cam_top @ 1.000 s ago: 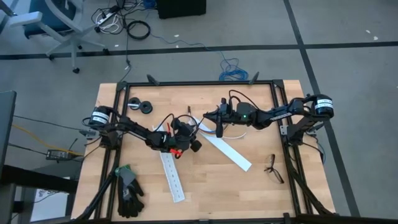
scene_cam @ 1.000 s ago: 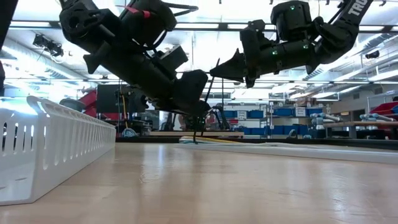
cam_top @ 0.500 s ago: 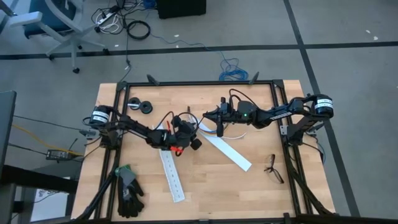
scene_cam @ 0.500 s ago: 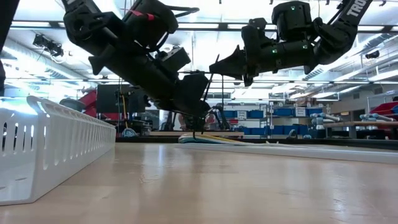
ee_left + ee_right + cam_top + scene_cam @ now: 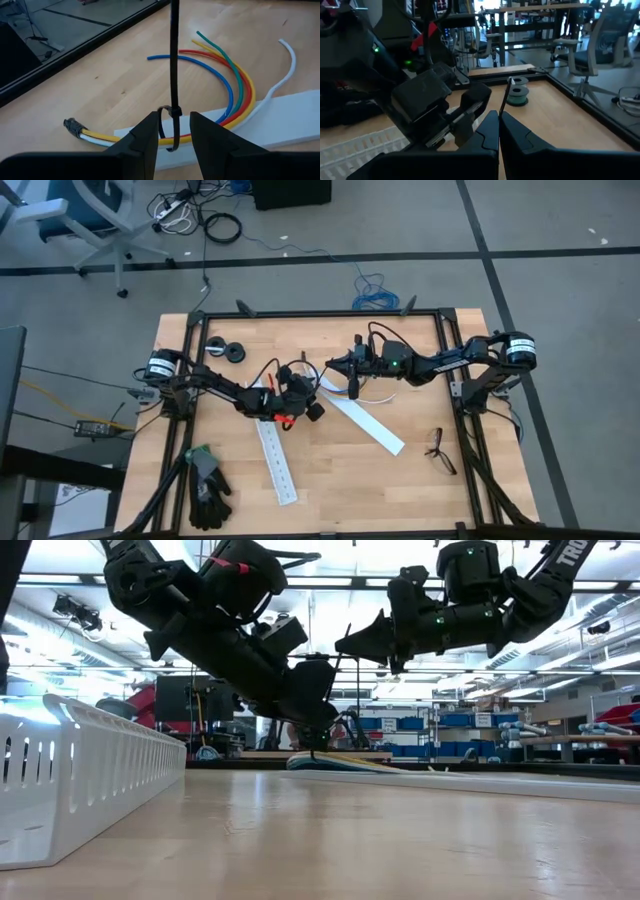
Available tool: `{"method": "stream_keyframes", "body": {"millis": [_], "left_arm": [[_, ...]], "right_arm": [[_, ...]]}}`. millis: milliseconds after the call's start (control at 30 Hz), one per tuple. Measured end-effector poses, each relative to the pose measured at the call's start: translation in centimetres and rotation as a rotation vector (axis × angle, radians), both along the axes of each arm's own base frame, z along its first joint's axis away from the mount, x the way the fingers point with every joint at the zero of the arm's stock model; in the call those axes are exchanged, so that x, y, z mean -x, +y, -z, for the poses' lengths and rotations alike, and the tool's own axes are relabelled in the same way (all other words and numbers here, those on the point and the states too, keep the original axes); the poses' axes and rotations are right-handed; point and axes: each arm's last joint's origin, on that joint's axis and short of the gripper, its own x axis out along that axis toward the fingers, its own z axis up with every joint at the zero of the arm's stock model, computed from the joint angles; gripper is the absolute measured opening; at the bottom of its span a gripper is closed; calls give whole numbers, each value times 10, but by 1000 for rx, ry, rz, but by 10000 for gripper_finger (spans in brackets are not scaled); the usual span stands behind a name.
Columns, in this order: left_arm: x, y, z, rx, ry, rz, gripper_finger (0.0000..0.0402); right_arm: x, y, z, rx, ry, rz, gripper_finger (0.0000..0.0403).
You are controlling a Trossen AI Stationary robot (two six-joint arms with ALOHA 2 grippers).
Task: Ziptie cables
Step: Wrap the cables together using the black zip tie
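Both arms are meeting over the middle of the counter (image 5: 400, 480). The left gripper (image 5: 172, 131) is down low with its fingers (image 5: 144, 140) part-way closed around the loop of the ziptie (image 5: 174, 65). That loop already goes around the cables (image 5: 220, 75), right where the bundle crosses a plain white strip. The ziptie's long black tail stands straight up out of the loop, past the left wrist camera.

The cables are a fanned-out curve of blue, green, yellow, red and white wires lying flat on the wood, with a small dark plug (image 5: 72, 126) at one end. In the overhead view they sit between the two grippers, at about (image 5: 318, 380).

The right gripper (image 5: 499, 131) hangs higher up, just beside the left one, with its fingers (image 5: 485, 137) clenched tight together. A thin black strip runs up from the tips. It looks like the ziptie's tail, but I can't tell for sure that it's pinched.

Other stuff on the counter: a white slotted strip (image 5: 277, 465), black gloves (image 5: 207, 495) at the near-left corner, glasses (image 5: 440, 448) over on the right, and two dark rolls (image 5: 226, 350) at the far left.
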Motion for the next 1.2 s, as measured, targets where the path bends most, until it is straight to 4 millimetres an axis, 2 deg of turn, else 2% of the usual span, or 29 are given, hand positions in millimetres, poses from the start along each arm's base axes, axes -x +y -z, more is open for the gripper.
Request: {"method": "stream_keyframes", "body": {"millis": [533, 833, 1200], "left_arm": [[-3, 6, -3, -33, 2, 21, 120], [-8, 6, 13, 0, -10, 33, 84], [-9, 6, 11, -16, -25, 42, 65]], "right_arm": [[-2, 0, -3, 8, 1, -33, 0], [-2, 0, -3, 9, 2, -33, 0], [-3, 0, -1, 15, 19, -33, 0]]}}
